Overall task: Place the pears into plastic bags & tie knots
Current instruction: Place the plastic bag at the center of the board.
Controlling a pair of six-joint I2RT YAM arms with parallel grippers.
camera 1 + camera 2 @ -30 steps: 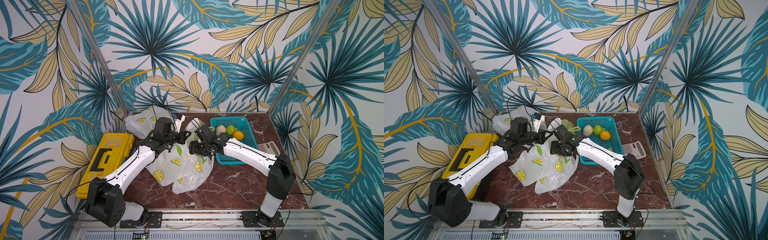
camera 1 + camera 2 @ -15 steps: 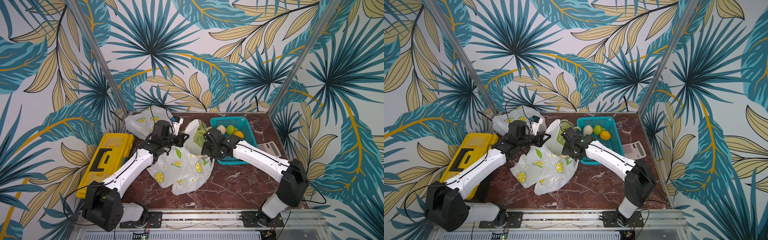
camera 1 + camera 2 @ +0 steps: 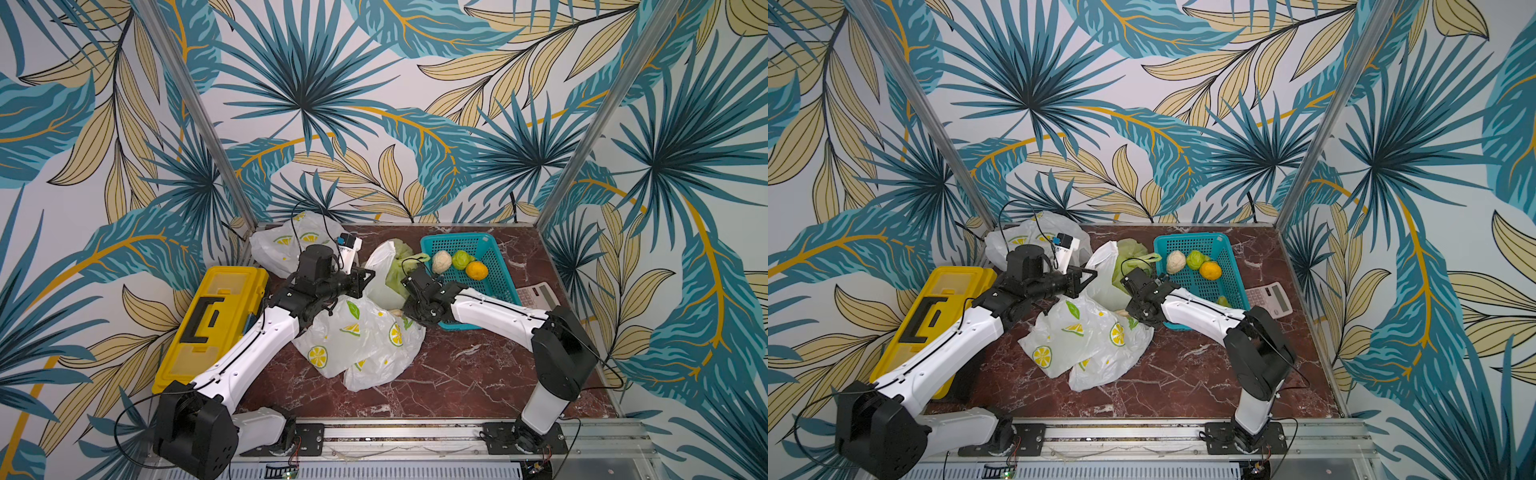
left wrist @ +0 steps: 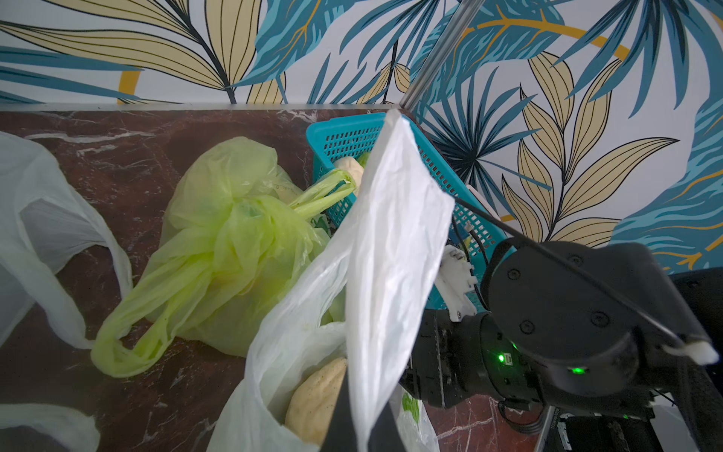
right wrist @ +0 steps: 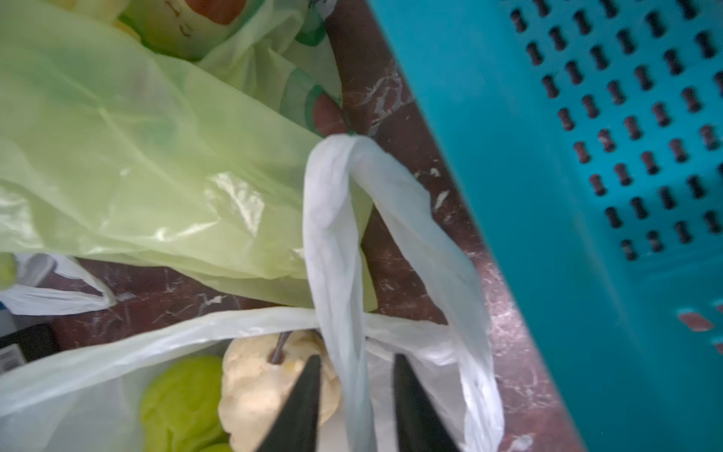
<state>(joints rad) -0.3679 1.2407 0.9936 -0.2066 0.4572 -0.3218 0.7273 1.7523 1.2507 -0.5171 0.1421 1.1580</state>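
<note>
left end effector (image 3: 368,276) clamped on raised handle (image 4: 391,235) of white bag (image 3: 361,332) mid-frame, right end effector (image 5: 356,364) apart, straddling the other handle (image 5: 332,235)

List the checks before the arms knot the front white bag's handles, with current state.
1. Left end effector shut on raised handle of white bag: ok.
2. Right end effector clamped on second handle: not ok; jaws straddle it, gap visible.
3. Fruit inside the bag: ok; cream pear and green pear sit below the mouth.
4. Yellow-green bag clear of second handle: cannot tell; they overlap in the right wrist view.
5. Basket emptied of pears: not ok; loose pears lie there beside an orange.
</note>
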